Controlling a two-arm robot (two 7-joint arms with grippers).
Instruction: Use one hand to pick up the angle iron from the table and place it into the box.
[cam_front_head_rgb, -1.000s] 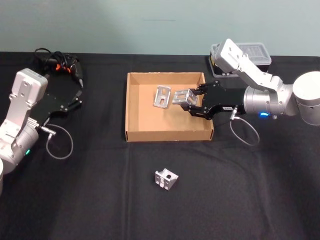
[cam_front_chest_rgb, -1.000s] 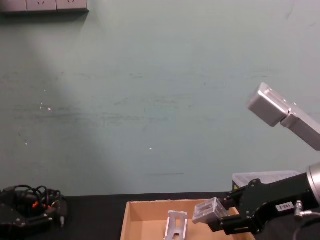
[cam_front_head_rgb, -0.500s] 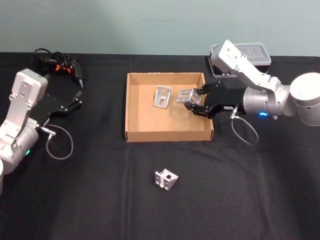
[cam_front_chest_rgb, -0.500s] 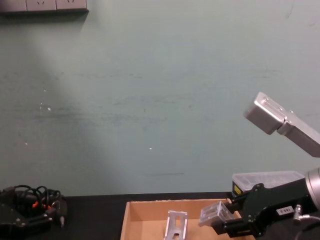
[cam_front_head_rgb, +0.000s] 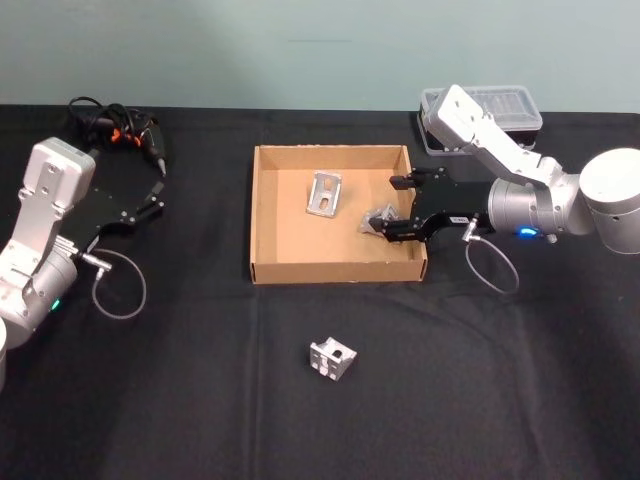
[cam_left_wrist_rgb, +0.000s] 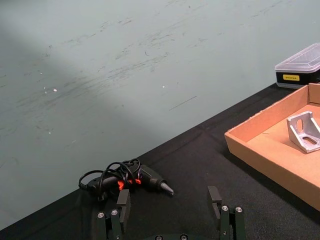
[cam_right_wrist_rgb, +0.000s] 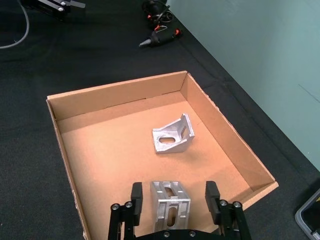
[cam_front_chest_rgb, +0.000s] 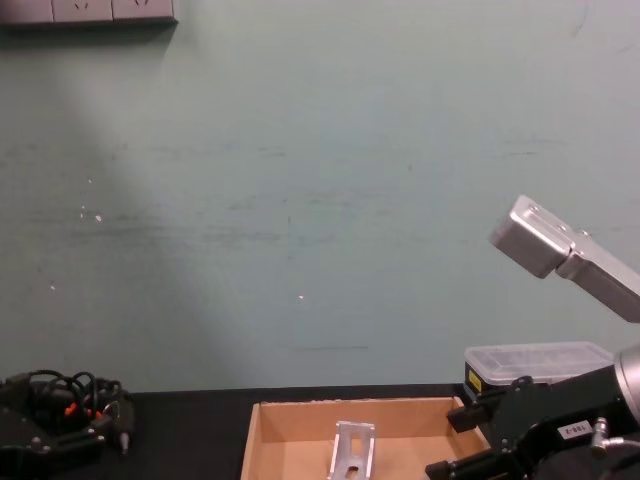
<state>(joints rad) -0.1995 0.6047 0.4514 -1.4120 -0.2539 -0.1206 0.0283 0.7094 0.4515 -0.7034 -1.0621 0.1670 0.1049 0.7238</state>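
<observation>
Right gripper (cam_front_head_rgb: 392, 209) at box (cam_front_head_rgb: 256, 215) right wall, fingers apart, angle iron (cam_front_head_rgb: 377, 217) lying free between them. Left gripper (cam_front_head_rgb: 150, 200) parked, table (cam_front_head_rgb: 200, 380) left edge, fingers apart.

Item 1: small black case (cam_front_head_rgb: 482, 110) with clear plastic lid, between 1 and 2 o'clock in the head view, lying flat at the far edge; yellow label on one side wall. Item 2: black pistol-shaped power tool (cam_front_head_rgb: 120, 128) at 10 o'clock, bundled with looped black cable (cam_left_wrist_rgb: 107, 176), orange-red bits showing, pointed tip bare. Item 3: pale green wall (cam_front_chest_rgb: 300, 200) behind, scuffed with faint streaks; white socket plates (cam_front_chest_rgb: 90, 10) at its 11 o'clock corner in the chest view.
</observation>
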